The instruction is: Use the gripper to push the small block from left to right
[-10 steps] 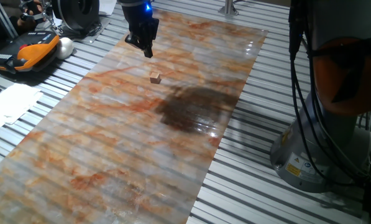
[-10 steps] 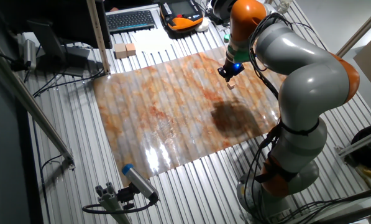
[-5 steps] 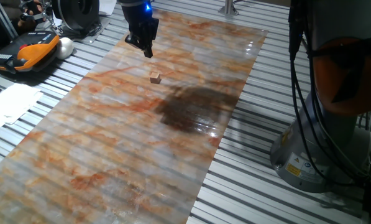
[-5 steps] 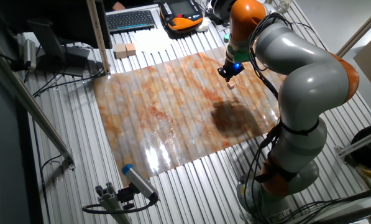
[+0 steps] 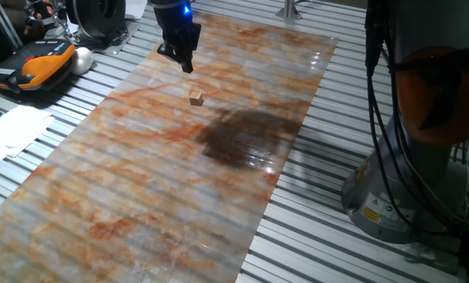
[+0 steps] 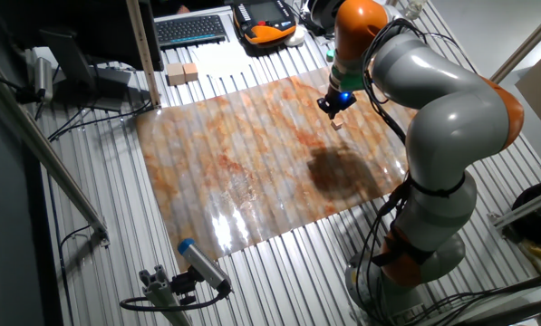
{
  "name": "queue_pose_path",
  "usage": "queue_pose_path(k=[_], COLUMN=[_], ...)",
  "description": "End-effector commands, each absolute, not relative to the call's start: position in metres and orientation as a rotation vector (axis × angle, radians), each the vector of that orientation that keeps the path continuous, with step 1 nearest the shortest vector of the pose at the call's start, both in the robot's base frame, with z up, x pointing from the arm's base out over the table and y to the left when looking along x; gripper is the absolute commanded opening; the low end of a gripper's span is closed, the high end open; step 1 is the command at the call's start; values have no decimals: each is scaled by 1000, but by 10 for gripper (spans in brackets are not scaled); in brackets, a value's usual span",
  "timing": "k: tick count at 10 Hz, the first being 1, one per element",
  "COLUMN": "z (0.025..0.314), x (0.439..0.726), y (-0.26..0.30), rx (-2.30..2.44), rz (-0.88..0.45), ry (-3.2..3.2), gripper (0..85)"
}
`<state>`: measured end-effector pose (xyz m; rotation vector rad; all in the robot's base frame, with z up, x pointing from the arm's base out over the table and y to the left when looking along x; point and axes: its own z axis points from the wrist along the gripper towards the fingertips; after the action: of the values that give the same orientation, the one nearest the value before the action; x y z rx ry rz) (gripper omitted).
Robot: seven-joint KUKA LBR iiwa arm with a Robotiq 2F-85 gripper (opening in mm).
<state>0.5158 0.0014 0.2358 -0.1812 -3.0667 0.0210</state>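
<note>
The block (image 5: 196,97) lies on the marbled sheet (image 5: 140,181) that covers the desk (image 5: 313,236), just above the arm's dark shadow (image 5: 242,137). The gripper (image 5: 187,66) hangs near the sheet's far edge, apart from the block, its fingers close together and holding nothing. In the other view the block (image 6: 337,125) shows just below the gripper (image 6: 330,110).

Bright uneven overhead light; glare on glossy mat (image 6: 225,222) near edge; both views sharp, little distortion.
</note>
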Motion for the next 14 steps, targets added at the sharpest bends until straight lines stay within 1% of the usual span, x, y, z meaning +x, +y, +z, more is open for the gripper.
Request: queue_pose_path(k=[1, 14], z=[236, 236], x=[515, 515], y=[1, 1], rx=[-185, -190], rz=[22, 13], ry=[-3072, -3079], gripper=[0, 0])
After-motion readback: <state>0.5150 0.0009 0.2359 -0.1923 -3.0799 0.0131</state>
